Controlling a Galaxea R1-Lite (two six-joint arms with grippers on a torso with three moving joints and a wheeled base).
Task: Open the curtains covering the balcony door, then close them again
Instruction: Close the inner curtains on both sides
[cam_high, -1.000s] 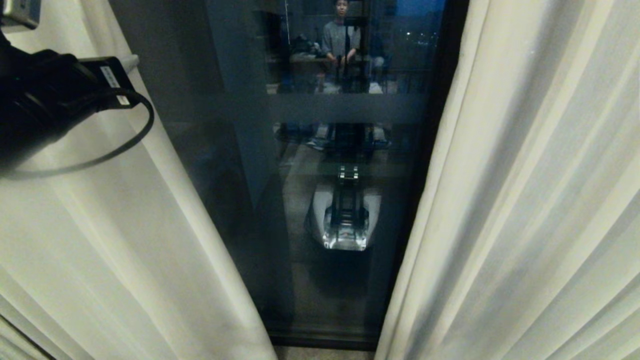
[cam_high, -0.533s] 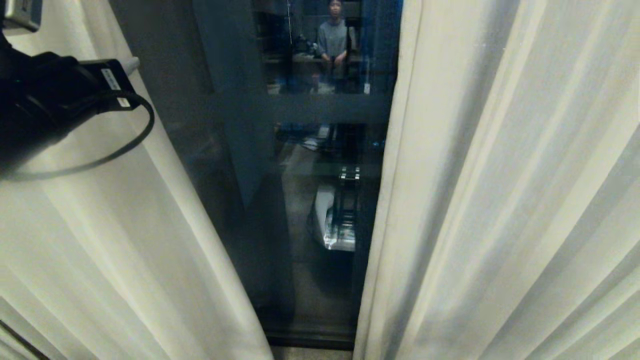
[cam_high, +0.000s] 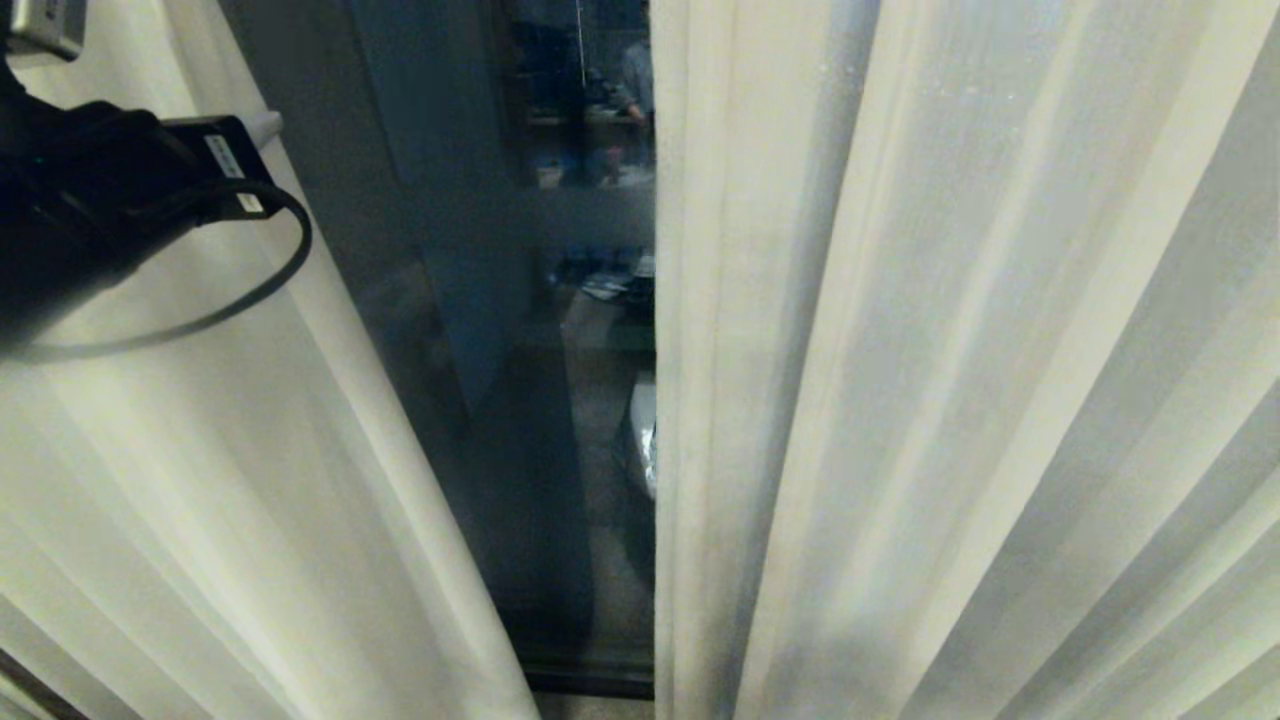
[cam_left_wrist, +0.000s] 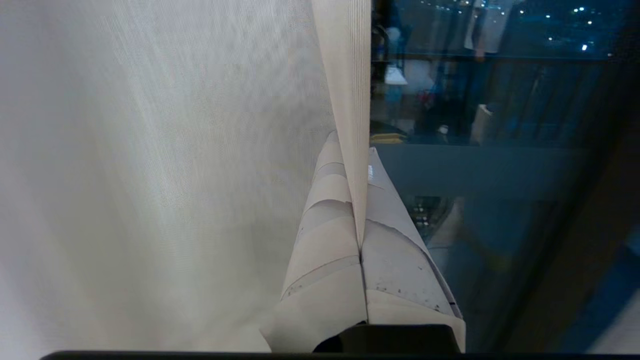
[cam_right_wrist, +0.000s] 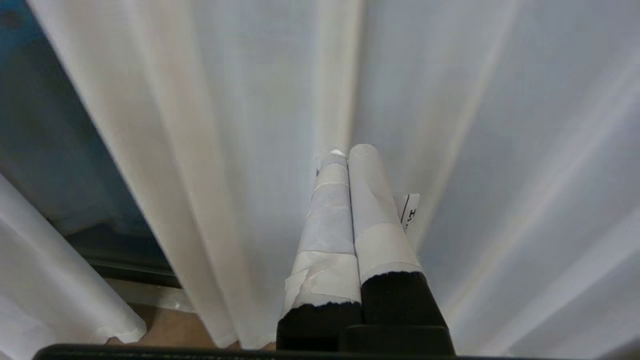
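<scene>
Two cream curtains hang before the dark balcony door (cam_high: 450, 300). In the head view the left curtain (cam_high: 200, 480) and the right curtain (cam_high: 950, 380) leave a narrow strip of glass between them. My left gripper (cam_left_wrist: 352, 147) is shut on the left curtain's hemmed edge (cam_left_wrist: 345, 75), which runs down between its taped fingers (cam_left_wrist: 325, 240). That arm shows black at the head view's upper left, and the left gripper (cam_high: 262, 125) pokes out beside the fabric. My right gripper (cam_right_wrist: 347, 150) is shut on nothing, pointing at the folds of the right curtain (cam_right_wrist: 475, 150).
The glass reflects a room with a person (cam_high: 635, 80) and part of the robot base (cam_high: 643, 440). The door's dark bottom rail (cam_high: 590, 680) and a strip of floor (cam_right_wrist: 165, 325) show below the curtain hems. City lights (cam_left_wrist: 580, 30) glimmer outside.
The strip of bare glass has narrowed: the right curtain's edge now stands much further left in the head view, covering the reflections. My left arm and its curtain keep their place in the picture.
</scene>
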